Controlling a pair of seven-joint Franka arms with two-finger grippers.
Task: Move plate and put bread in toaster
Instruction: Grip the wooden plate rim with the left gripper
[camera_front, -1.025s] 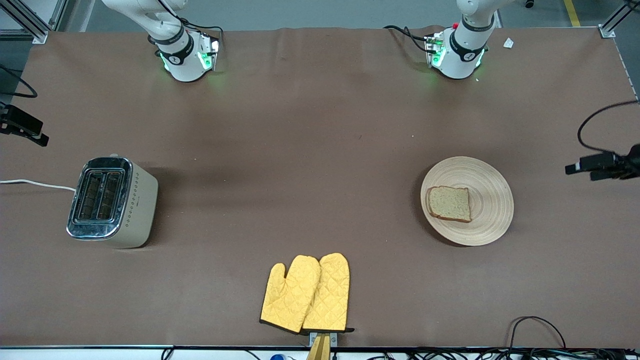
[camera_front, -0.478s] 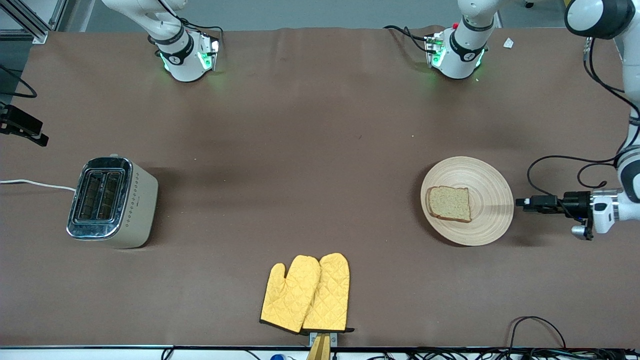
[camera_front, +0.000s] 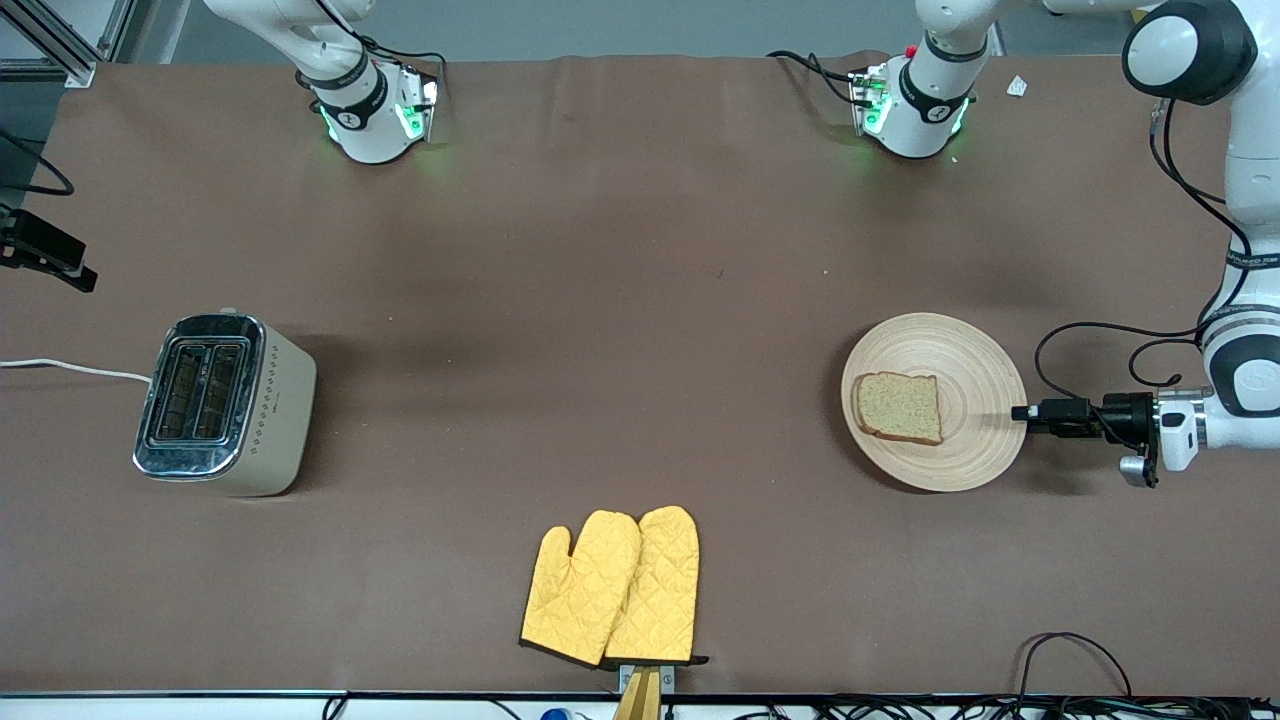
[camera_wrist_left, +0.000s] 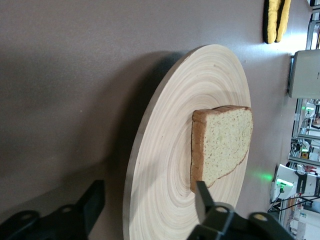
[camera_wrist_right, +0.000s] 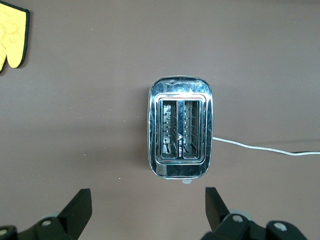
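Wooden and tan, the plate (camera_front: 975, 400) lies toward the left arm's end of the table with the bread (camera_front: 899, 407) on it. The left gripper (camera_front: 1018, 412) straddles its rim, fingers (camera_wrist_left: 202, 196) apart. The right gripper (camera_wrist_right: 145, 202) hangs spread over the toaster (camera_front: 225, 403).

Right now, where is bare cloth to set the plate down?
Widest bare stretch: mid-table between toaster and plate, farther from the camera than the oven mitts. Crowded only at the plate's rim toward the left arm's end, where the left end effector straddles it.
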